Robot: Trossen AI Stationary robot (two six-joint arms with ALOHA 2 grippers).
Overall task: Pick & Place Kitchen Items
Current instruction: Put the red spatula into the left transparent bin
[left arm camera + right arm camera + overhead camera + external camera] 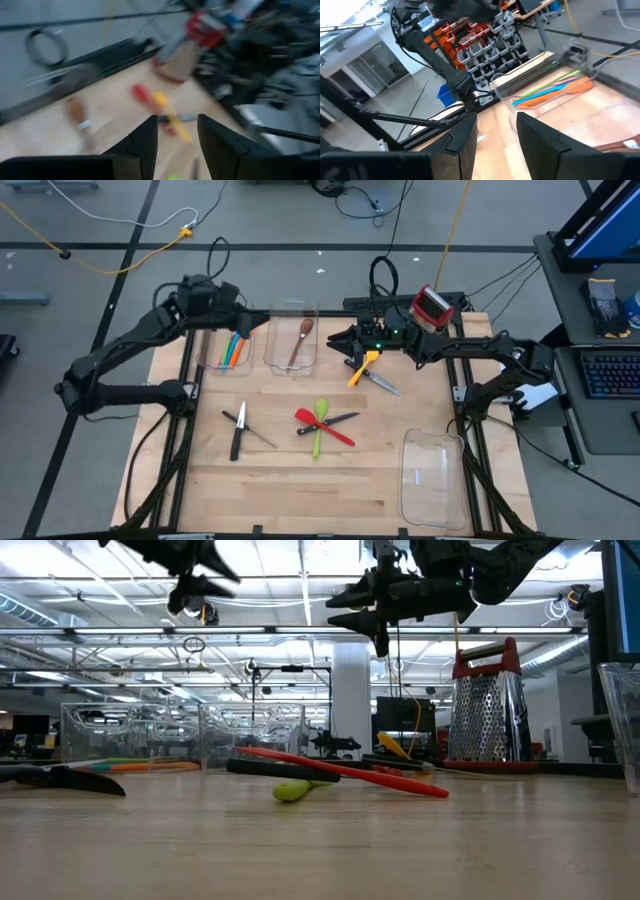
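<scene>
High view: left gripper (243, 326), fingers parted and empty, hangs above the bin of utensils (231, 350), apparently between picks; right gripper (340, 340), likewise parted and empty, waits above the orange spatula (360, 367), which seems the next item to descend on and grasp

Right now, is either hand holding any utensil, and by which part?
No. The left hand and the right hand both show an empty gap between their fingers; nothing is held.
</scene>
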